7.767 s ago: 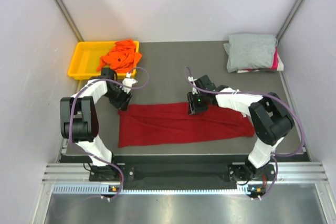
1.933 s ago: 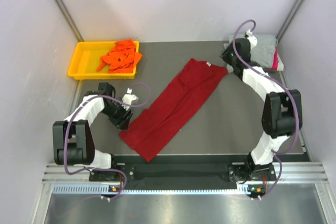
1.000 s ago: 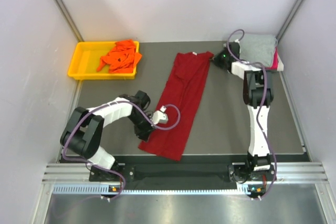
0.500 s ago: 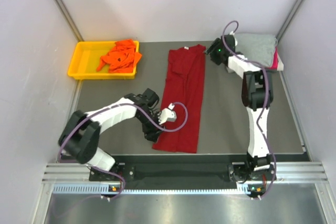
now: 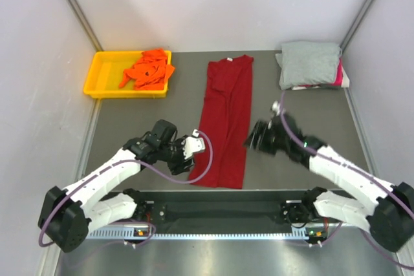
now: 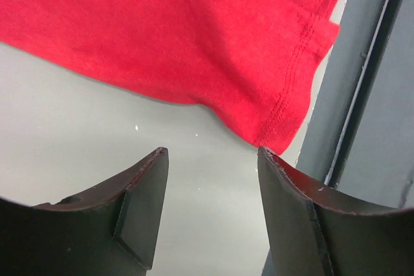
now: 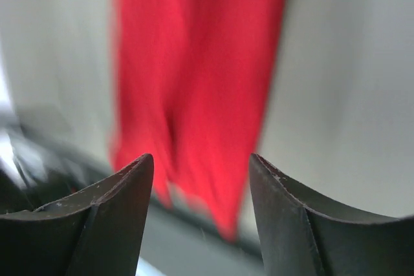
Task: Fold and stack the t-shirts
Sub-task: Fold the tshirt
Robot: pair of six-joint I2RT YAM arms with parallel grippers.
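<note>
1. The dark red t-shirt (image 5: 226, 121) is laid flat as a long, narrow strip down the middle of the table (image 5: 297, 114). Its collar end is placed at the far side and its hem close to the near edge.
2. The left gripper (image 6: 213, 159) is held low beside the near left corner of that shirt. Its jaws are spread wide with nothing between them. The stitched hem corner is seen just past the fingertips and is not touched.
3. The right gripper (image 7: 200, 163) is held just to the right of the strip's nearer half. Its jaws are likewise parted and nothing is gripped. Its wrist view is blurred.
4. The bright orange t-shirt (image 5: 149, 69) is heaped in the yellow tray (image 5: 97, 82) at the far left.
5. The light grey t-shirt (image 5: 309, 63) is stacked, folded, at the far right corner on top of the pink t-shirt (image 5: 337, 74), of which only an edge is shown.
</note>
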